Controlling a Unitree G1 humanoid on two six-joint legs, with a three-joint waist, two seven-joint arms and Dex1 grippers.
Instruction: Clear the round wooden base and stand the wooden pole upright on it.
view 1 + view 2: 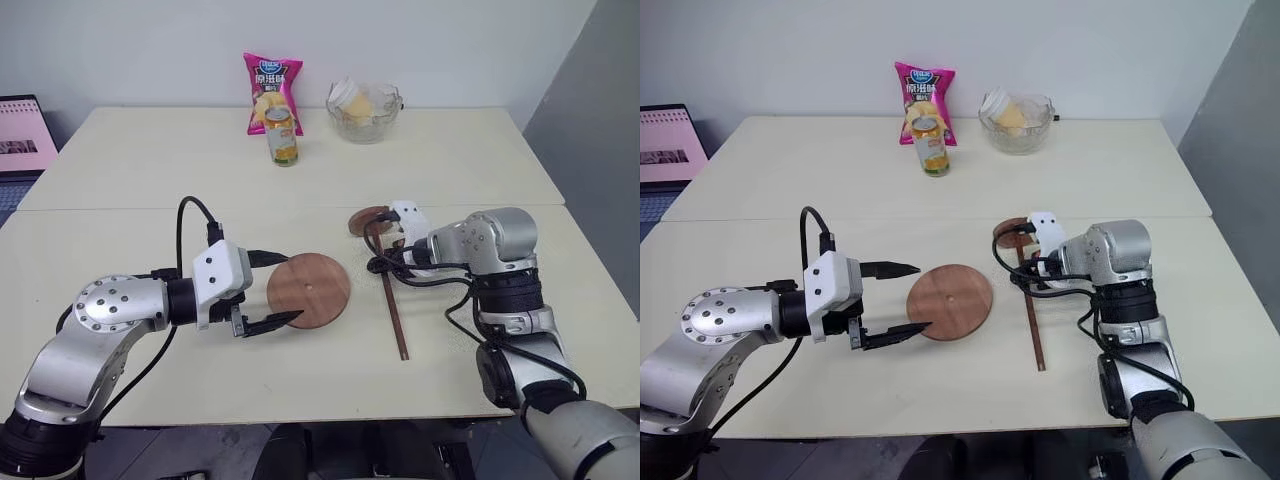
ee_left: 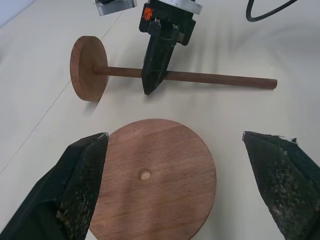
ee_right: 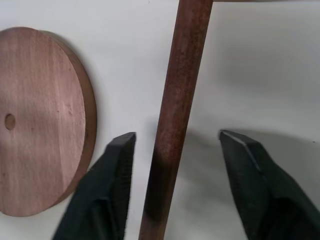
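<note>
1. In the left eye view you see the round wooden base (image 1: 309,290) lying flat and bare on the cream desk (image 1: 150,180), near the middle. Your left hand (image 1: 279,290) reaches in from its left with its two fingers spread wide, one tip at the disc's far-left edge and the other at its near-left edge, holding nothing. The wooden pole (image 1: 390,300) lies on the desk just right of the base and apart from it, its small end disc (image 1: 366,219) at the far end. Your right hand (image 1: 392,262) is down over the pole's upper stretch.
2. In the right eye view, a yellow drink can (image 1: 931,145) stands at the back of the desk in front of a pink snack bag (image 1: 924,100), with a glass bowl (image 1: 1017,122) to their right.
3. In the left wrist view, the open fingers (image 2: 80,185) flank the base, whose centre hole (image 2: 144,174) is uncovered. Beyond it the right hand's fingers come down onto the lying pole near its end disc.
4. In the right wrist view, the right hand's two fingers (image 3: 107,200) straddle the pole with a gap on each side, so it is open around the pole and not gripping it. The base lies beside them.
</note>
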